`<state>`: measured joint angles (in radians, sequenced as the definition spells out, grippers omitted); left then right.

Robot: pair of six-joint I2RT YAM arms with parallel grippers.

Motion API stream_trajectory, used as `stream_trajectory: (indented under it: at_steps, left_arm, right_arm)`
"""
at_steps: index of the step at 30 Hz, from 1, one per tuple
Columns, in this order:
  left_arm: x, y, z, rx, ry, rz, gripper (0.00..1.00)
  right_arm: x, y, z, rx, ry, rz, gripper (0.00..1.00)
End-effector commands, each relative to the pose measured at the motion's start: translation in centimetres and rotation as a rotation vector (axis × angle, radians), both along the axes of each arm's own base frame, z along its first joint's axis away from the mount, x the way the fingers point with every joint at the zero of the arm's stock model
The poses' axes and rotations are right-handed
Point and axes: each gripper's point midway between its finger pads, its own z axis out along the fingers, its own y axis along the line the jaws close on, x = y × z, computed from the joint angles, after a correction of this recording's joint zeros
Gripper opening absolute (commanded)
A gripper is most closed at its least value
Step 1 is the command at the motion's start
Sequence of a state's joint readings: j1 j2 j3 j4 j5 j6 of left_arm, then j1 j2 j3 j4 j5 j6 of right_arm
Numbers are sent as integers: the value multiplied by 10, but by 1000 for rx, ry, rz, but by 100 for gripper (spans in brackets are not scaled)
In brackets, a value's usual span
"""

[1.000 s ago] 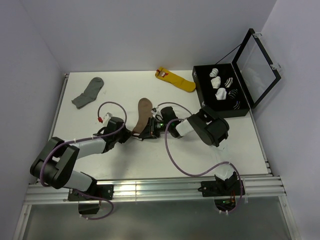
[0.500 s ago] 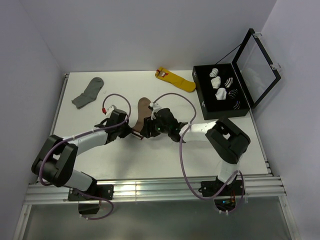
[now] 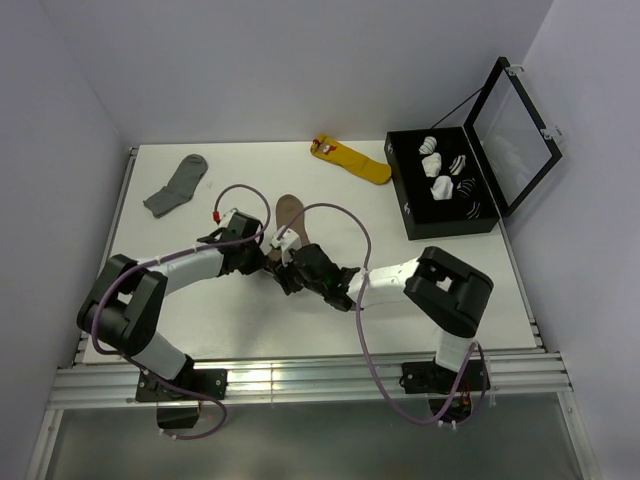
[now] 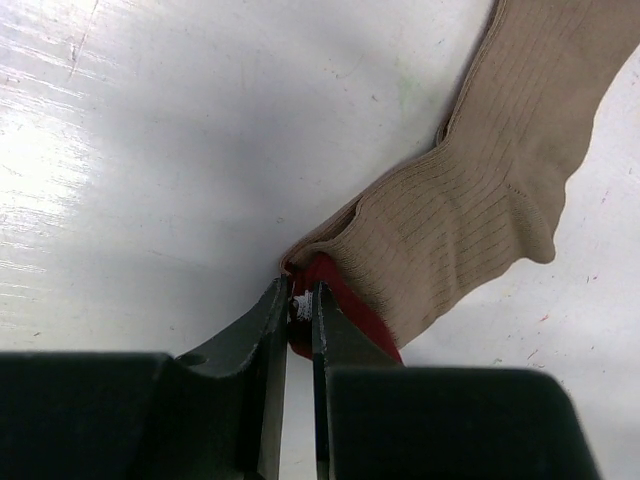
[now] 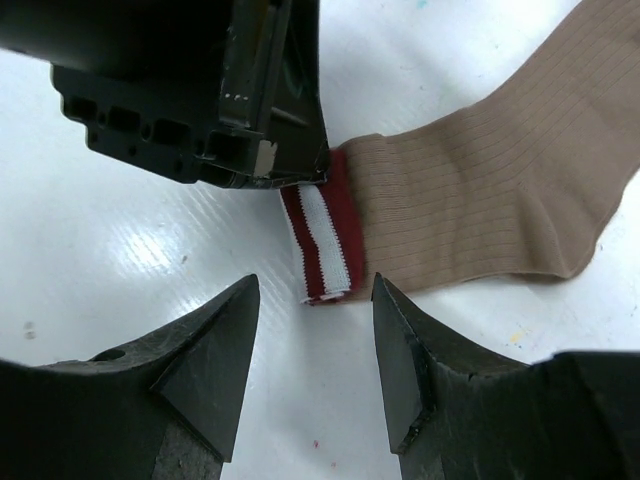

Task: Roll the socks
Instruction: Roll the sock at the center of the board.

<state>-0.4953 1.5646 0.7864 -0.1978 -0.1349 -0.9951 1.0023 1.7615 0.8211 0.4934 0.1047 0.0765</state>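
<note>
The tan-brown sock (image 3: pixel 291 214) lies flat on the white table, toe toward the back, its dark red and white striped cuff (image 5: pixel 322 243) toward the arms. My left gripper (image 4: pixel 300 296) is shut on one end of the cuff (image 4: pixel 340 305); the sock body (image 4: pixel 480 190) stretches away up and right. My right gripper (image 5: pixel 314 290) is open just short of the cuff's other end, one finger either side, touching nothing. In the top view both grippers meet at the cuff, the left gripper (image 3: pixel 268 254) and the right gripper (image 3: pixel 285 268).
A plain grey sock (image 3: pixel 176 186) lies at the back left and a yellow sock with a red tag (image 3: pixel 350 158) at the back middle. An open black case (image 3: pixel 402 190) with rolled socks stands at the right, lid raised.
The right gripper has risen slightly and turned, staying close to the cuff. The left gripper has shifted slightly right at the cuff.
</note>
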Motion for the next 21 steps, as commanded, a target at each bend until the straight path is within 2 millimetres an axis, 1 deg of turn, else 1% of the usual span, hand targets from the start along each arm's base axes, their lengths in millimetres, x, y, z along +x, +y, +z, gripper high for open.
stream_trajectory:
  at_steps: [1, 2, 4, 5, 8, 9, 11, 12, 14, 15, 17, 18, 20, 21]
  left_arm:
    - [0, -4, 3, 8, 8, -37, 9]
    - [0, -4, 3, 8, 10, -38, 9]
    - [0, -5, 3, 5, 12, -41, 8]
    - [-1, -5, 2, 7, 16, -42, 8]
    - [-1, -6, 1, 3, 19, -45, 8]
    - [-1, -7, 0, 1, 22, -45, 8]
    - [-2, -8, -1, -3, 27, -47, 8]
    - [-2, -8, -1, -3, 29, -48, 8]
    - [-2, -8, -1, -3, 29, -48, 8]
    - [-2, -8, 0, -5, 29, -49, 8]
    - [-1, -8, 1, -3, 26, -51, 8]
    - [0, -8, 2, -1, 23, -47, 8]
    - [0, -7, 3, -1, 21, -44, 9]
    - [1, -6, 4, 3, 16, -37, 10]
  right_arm:
    - [10, 16, 9, -11, -92, 1, 57]
    - [12, 19, 11, -26, -113, 16, 57]
    - [11, 22, 7, -41, -120, 24, 57]
    - [9, 23, 1, -53, -116, 31, 57]
    - [10, 27, -4, -71, -130, 32, 57]
    - [10, 26, -12, -96, -128, 28, 57]
    - [10, 28, -18, -114, -126, 29, 56]
    - [10, 27, -27, -133, -116, 28, 56]
    - [11, 25, -33, -153, -111, 24, 54]
    - [10, 23, -40, -170, -99, 23, 51]
    - [10, 20, -47, -190, -84, 11, 45]
    - [9, 17, -49, -199, -74, 7, 37]
    - [7, 14, -53, -215, -58, 5, 27]
    - [5, 12, -55, -222, -44, 12, 16]
